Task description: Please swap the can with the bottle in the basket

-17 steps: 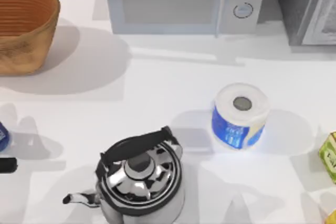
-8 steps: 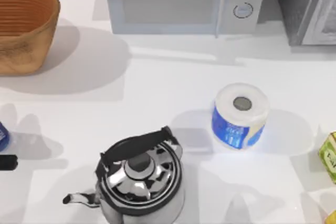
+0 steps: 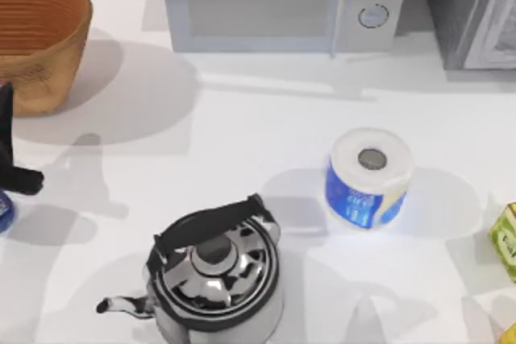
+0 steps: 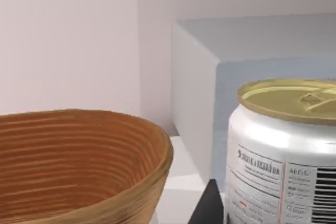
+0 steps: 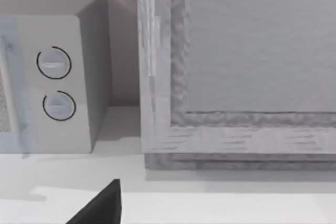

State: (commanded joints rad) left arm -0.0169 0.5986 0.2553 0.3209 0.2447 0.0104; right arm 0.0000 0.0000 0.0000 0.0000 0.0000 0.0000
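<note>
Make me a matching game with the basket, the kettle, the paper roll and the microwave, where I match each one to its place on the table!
Things:
1. basket
2. kettle
3. paper roll
4. microwave

Places, as seen in the top view:
A. front of the table, near the middle
B. back left corner
C. back of the table, in the middle
D. right of the kettle, in front of the microwave

Pairs: 1-B, 2-A, 3-D, 4-C
</note>
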